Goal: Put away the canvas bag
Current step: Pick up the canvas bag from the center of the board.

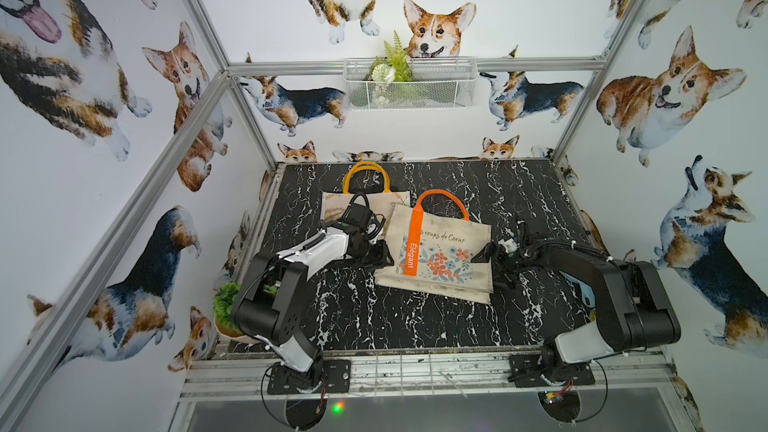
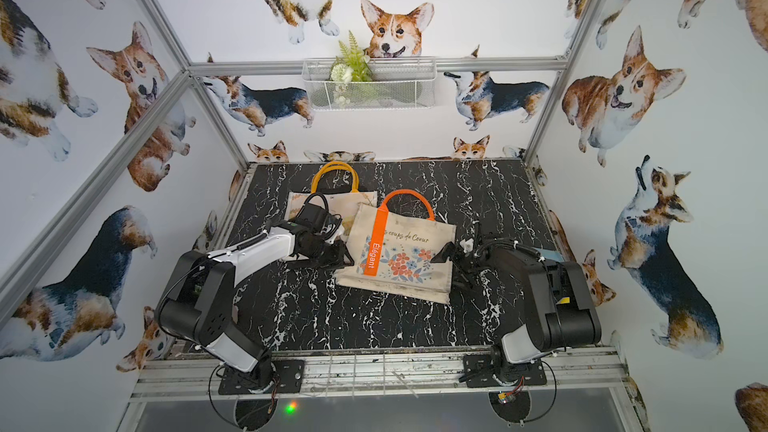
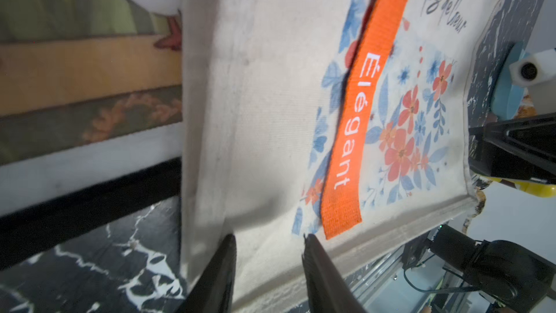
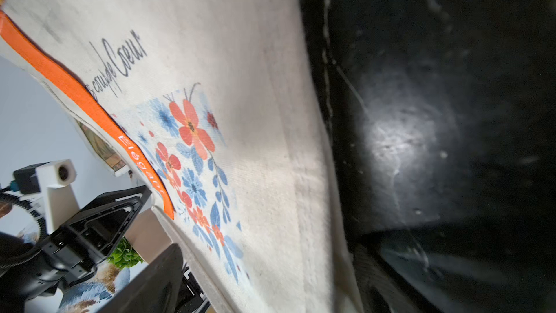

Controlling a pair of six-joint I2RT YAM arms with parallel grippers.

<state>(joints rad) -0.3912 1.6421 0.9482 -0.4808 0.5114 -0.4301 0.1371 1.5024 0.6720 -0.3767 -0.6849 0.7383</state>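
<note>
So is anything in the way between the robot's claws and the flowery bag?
No, nothing visible. The left gripper sits at one side edge of the flowery bag, jaws apart, and the right gripper sits open at the opposite edge. The flowery bag partly overlaps a second bag with yellow handles.

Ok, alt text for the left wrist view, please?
A cream canvas bag printed with blue and red flowers, an orange strap reading Élégant lying across it, fills the view on the black marble table. The left gripper stands open over the bag's edge; a second bag shows past its side.
</note>
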